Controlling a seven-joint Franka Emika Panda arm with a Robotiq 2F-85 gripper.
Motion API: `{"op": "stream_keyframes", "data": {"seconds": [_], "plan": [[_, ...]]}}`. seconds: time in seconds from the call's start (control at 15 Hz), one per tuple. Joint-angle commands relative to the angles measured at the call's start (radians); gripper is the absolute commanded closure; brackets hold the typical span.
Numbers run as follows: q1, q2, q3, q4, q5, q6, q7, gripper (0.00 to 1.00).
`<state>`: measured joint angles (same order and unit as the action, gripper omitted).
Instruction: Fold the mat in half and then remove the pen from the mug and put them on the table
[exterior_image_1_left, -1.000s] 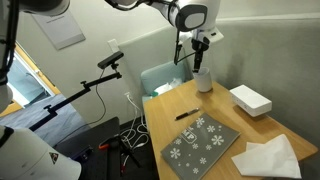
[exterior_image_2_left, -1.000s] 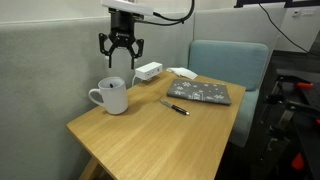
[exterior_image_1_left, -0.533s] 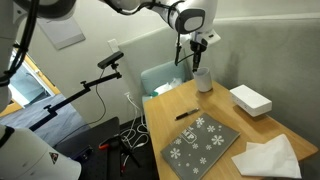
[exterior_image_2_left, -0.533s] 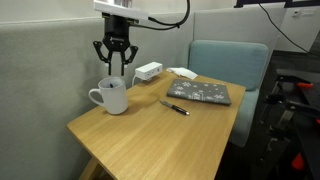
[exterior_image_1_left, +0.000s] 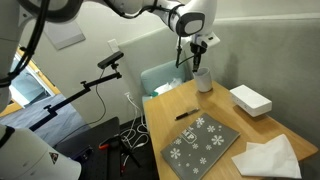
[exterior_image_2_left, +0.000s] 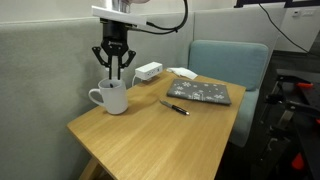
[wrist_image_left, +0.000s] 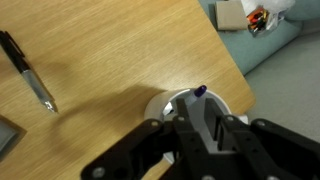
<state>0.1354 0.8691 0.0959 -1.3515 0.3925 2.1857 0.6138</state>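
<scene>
The pincer (exterior_image_2_left: 116, 75) has sunk lower over the mug (exterior_image_2_left: 112, 98) with its pen (wrist_image_left: 199, 91).

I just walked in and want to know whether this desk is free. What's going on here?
The Panda arm's end effector hangs right over the white mug on the wooden table, lined up with a purple-tipped pen standing inside it. The pictures do not show whether it has gripped that pen. A black pen lies on the tabletop, apart from the mug, next to a snowflake-patterned mat.
</scene>
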Motion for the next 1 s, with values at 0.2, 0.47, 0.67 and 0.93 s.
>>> {"op": "stream_keyframes", "data": {"seconds": [0.2, 0.47, 0.67, 0.93], "plan": [[0.012, 0.064, -0.016, 0.083, -0.007, 0.002, 0.026, 0.51], [0.013, 0.095, -0.019, 0.12, -0.01, -0.002, 0.032, 0.61], [0.015, 0.116, -0.02, 0.147, -0.013, -0.012, 0.037, 0.61], [0.012, 0.14, -0.012, 0.178, -0.008, -0.043, 0.037, 0.61]]}}
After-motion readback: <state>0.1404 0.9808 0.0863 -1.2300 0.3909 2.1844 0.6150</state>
